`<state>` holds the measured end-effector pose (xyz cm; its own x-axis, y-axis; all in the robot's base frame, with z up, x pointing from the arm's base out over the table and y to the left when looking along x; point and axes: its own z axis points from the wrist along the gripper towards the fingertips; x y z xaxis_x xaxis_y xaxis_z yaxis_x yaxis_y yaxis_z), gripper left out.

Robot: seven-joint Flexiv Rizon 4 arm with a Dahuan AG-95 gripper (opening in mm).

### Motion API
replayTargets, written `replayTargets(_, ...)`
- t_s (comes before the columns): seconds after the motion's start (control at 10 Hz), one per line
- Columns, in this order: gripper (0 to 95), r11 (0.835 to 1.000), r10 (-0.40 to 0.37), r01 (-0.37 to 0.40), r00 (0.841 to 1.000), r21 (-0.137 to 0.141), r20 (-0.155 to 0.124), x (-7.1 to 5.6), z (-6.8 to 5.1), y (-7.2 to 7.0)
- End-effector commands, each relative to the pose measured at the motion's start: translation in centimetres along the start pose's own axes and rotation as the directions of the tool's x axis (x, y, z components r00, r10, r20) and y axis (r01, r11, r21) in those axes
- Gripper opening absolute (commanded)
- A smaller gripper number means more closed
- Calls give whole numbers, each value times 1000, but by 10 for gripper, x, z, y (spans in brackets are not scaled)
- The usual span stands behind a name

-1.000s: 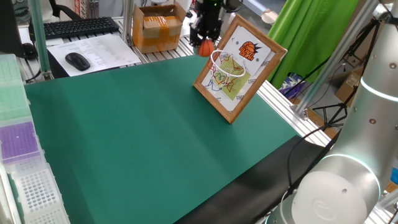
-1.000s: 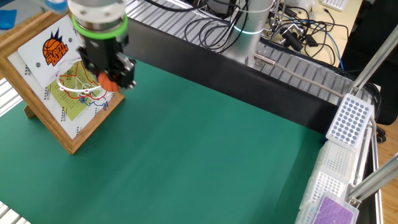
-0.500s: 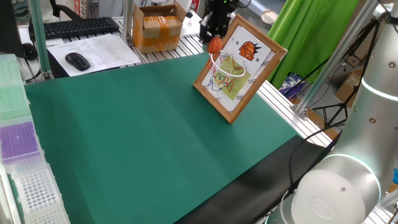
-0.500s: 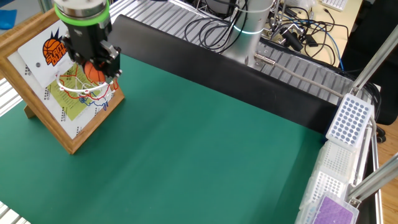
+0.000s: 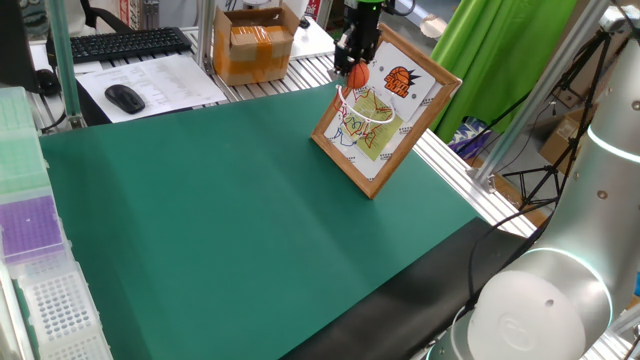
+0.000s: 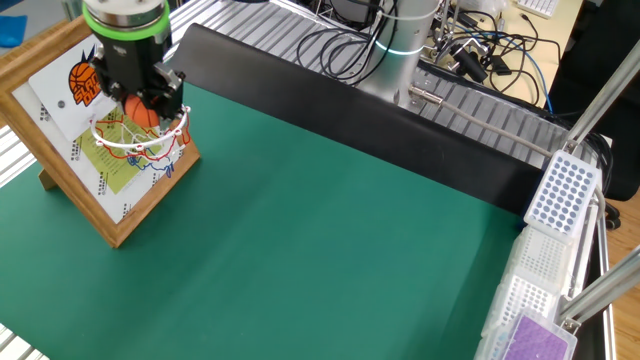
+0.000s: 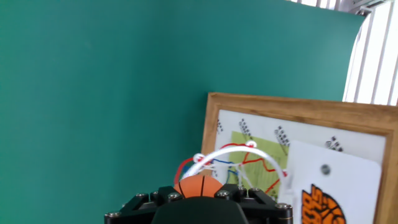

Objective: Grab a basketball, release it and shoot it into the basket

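Observation:
The tiny orange basketball point(image 5: 358, 74) with black seams is held in my gripper point(image 5: 357, 68), right above the white ring hoop point(image 5: 366, 106). The hoop with its net is fixed to the wood-framed cartoon board point(image 5: 386, 108) standing at the far side of the green mat. In the other fixed view the gripper point(image 6: 141, 103) is shut on the ball point(image 6: 140, 110) just over the hoop point(image 6: 138, 143), close to the board point(image 6: 85, 130). In the hand view the ball point(image 7: 199, 185) sits between the jaws, with the hoop rim point(image 7: 233, 160) just beyond it.
A brown cardboard box point(image 5: 256, 42), a computer mouse point(image 5: 125, 98), papers and a keyboard point(image 5: 120, 43) lie behind the mat. Pipette tip racks point(image 5: 35, 240) stand at the mat's left edge, at its right edge in the other fixed view point(image 6: 548, 240). Cables point(image 6: 400, 45) run behind the arm's base.
My gripper has carried the ball from beside the board toward it and now holds it directly over the hoop. The ball stays gripped.

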<state>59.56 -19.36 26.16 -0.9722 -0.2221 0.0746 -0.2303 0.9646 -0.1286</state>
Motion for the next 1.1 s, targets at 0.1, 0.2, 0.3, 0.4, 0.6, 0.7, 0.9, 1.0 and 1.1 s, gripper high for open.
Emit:
replayTargets(0.1,380,1000,-8,8,1000,0,5,0,5,-6)
replayTargets(0.2,380,1000,-12,12,1000,-1,6,1,9,-10)
replayTargets(0.3,380,1000,-12,12,1000,-3,7,1,13,-14)
replayTargets(0.4,380,1000,-9,9,1000,-4,7,2,14,-14)
replayTargets(0.6,570,1000,-8,8,1000,-4,6,2,14,-14)
replayTargets(0.7,570,1000,-8,8,1000,-5,6,2,14,-14)
replayTargets(0.9,570,1000,-8,8,1000,-5,6,2,14,-14)
replayTargets(1.0,570,1000,-9,9,1000,-5,6,2,14,-14)
replayTargets(1.1,570,1000,-8,8,1000,-5,6,2,14,-14)
